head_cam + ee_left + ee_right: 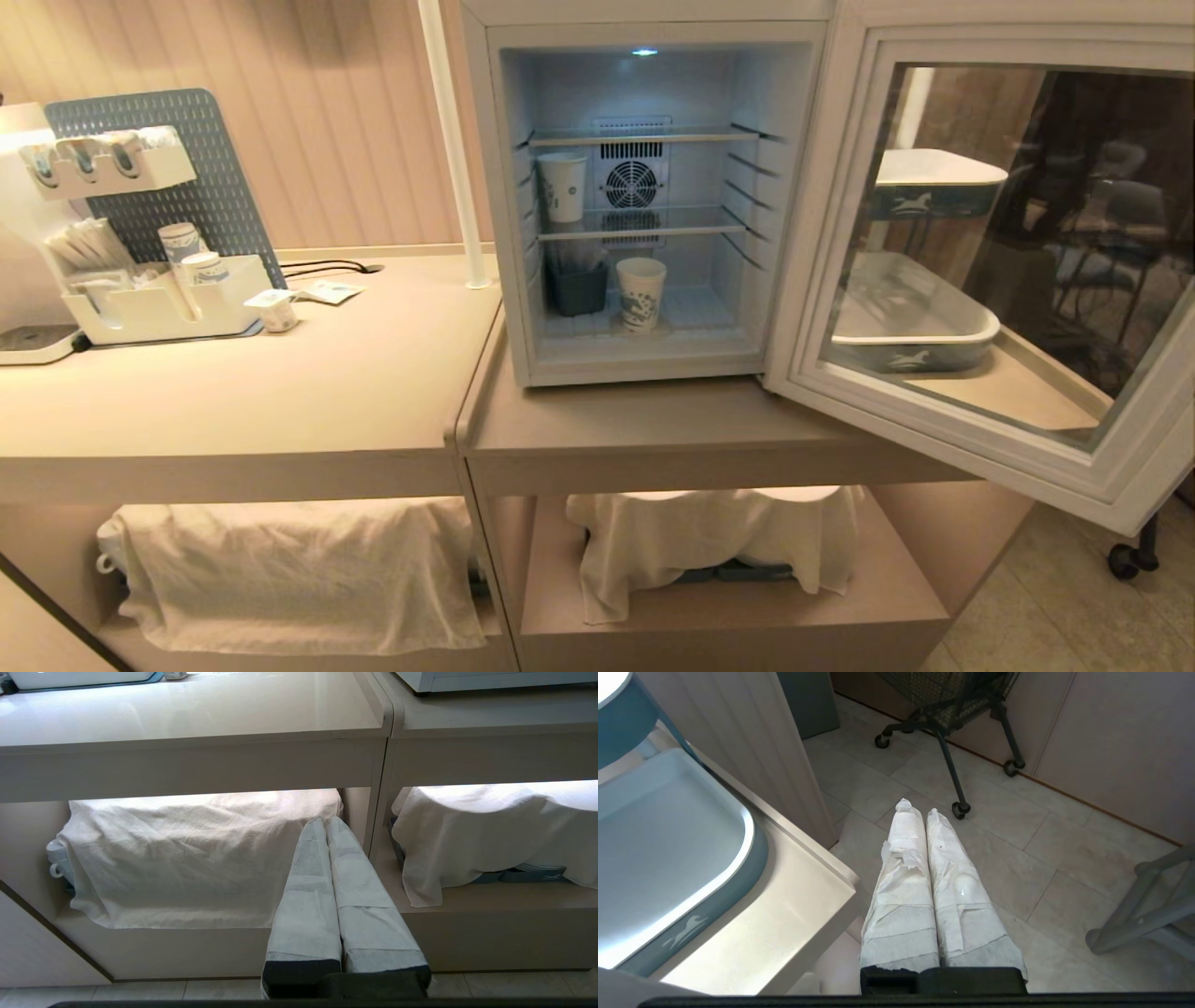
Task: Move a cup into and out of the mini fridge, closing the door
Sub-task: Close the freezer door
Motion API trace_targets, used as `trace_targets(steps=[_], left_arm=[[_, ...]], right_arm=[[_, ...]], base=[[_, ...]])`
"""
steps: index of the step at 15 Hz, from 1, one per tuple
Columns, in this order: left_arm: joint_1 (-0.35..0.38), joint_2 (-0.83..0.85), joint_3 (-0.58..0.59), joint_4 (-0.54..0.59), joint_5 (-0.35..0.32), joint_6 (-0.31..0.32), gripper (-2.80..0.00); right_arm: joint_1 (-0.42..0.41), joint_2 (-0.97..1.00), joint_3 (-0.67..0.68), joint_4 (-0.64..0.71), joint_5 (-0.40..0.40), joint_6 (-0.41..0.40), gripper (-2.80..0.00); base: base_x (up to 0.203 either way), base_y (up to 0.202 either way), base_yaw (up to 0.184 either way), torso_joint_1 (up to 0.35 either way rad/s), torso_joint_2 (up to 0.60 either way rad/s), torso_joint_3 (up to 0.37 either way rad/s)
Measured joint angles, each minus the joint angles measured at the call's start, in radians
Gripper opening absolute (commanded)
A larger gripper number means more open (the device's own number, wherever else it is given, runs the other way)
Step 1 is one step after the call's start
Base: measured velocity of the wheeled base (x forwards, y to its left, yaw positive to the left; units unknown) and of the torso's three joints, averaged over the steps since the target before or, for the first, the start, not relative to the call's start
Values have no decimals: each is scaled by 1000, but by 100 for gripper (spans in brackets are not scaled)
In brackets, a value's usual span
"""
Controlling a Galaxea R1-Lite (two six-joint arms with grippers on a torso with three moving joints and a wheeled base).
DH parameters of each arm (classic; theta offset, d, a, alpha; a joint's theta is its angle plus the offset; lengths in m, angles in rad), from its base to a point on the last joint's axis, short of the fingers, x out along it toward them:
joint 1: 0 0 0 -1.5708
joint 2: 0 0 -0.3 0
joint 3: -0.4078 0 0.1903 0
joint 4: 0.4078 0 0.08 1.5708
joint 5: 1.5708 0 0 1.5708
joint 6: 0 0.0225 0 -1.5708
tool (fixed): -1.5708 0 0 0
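Centre of the head frame, bottom compartment of the mini fridge (644,201): the cup (640,293) stood upright on the fridge floor, just right of a dark container (576,287). A second paper cup (563,187) sat on the middle wire shelf at left, beside the round fan (633,184). The door (1004,271) was swung wide open toward the right of the frame, with white-and-teal trays (910,322) visible through its glass. Neither arm showed in the head view. Left gripper (325,823), left wrist view: wrapped fingers (306,891) pressed together, holding nothing, pointed at the cloth-covered lower shelf under the counter (187,716). Right gripper (916,807), right wrist view: wrapped fingers (906,872) also pressed together, empty, over tiled floor (1017,858) past the counter corner, with a tray (668,858) at frame left and a wheeled cart (952,742) at the top. Upper left of the head frame: white organizer (159,303) with stacked cups, and a small foil-lidded tub (275,310) just beside it.
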Motion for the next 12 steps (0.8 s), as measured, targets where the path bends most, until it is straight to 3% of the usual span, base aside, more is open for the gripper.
trace_targets(steps=[12], left_arm=[[0,0,0,0,0,0,-280]], right_arm=[[141,-201,128,16,-16,-58,-280]], base=[[0,0,0,0,0,0]])
